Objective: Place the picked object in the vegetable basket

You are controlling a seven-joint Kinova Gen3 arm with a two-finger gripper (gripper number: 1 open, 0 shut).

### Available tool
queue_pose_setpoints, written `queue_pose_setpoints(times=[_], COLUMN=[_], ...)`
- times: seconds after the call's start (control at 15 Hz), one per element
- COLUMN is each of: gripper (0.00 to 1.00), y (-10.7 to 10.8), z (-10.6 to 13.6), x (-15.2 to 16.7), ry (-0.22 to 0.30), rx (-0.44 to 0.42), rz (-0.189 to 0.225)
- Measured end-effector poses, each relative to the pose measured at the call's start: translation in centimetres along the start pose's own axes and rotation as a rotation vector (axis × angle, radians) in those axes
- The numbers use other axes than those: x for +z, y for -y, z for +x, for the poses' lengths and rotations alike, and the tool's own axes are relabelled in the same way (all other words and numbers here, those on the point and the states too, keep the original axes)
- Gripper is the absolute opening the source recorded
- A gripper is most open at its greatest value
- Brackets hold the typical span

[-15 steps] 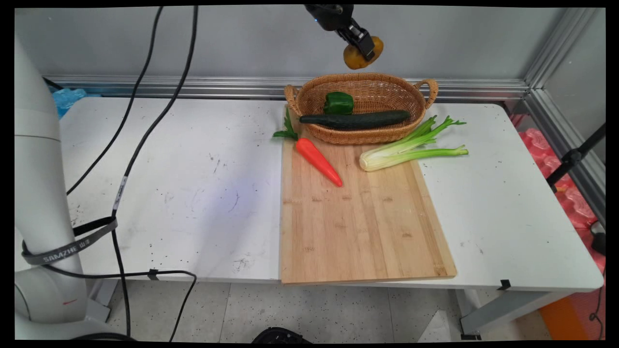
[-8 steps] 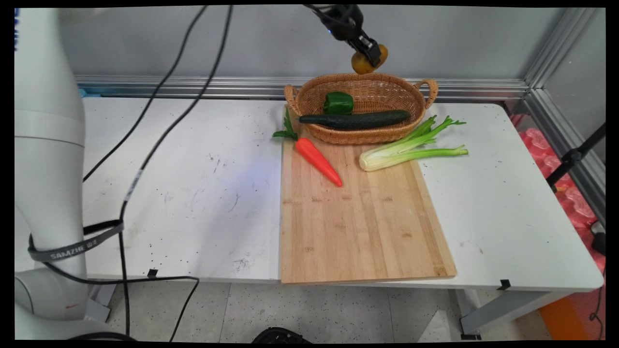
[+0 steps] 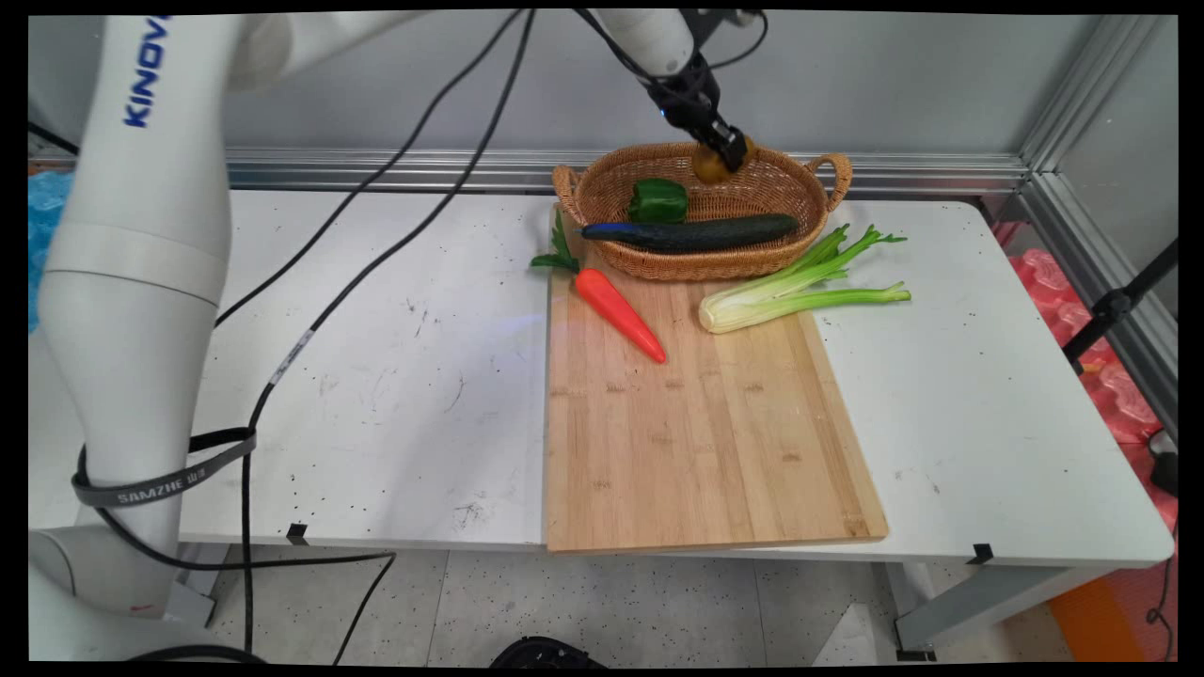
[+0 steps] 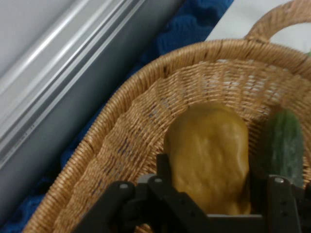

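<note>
One cutting board (image 3: 696,423) lies nearest me on the white desk (image 3: 376,376), its long side running from the near edge toward the far wall. I count one carrot (image 3: 619,314) on the board's far left part, tip pointing near and right, its green top hanging off the board's left edge. One bunch of celery (image 3: 800,287) lies across the board's far right corner, pale base on the wood and leafy ends out over the desk to the right.

Beyond those, one wicker basket (image 3: 602,202) sits with its near rim over the board's far end. Inside it I see one cucumber (image 3: 691,232) lying lengthwise along the near wall and one green pepper (image 3: 658,199) behind it on the left.

Farther still, over the basket's far right part, my end effector (image 3: 722,155) is clenched on one potato (image 3: 710,167). From the hand camera the potato (image 4: 209,155) fills the space between the black fingers, with the woven wall (image 4: 146,121) just behind it and the cucumber (image 4: 286,145) off to one side. I judge the potato is down at rim height, within the basket's outline, though I cannot tell whether it touches the weave yet.

As I read it, two vegetables sit in the basket, one is held over it, and two remain out on the board.
</note>
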Motion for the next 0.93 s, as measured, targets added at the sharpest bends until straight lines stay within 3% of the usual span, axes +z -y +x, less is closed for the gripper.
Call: queue_pose_setpoints(times=[0.67,0.73,0.93], gripper=[0.00,1.00,1.00], y=[0.5,0.5,0.4], z=[-1.1,-1.2,-1.2], x=[5.4,5.5,5.5], ry=[0.043,0.042,0.034], rx=[-0.073,-0.074,-0.068], rz=[-0.015,-0.017,-0.020])
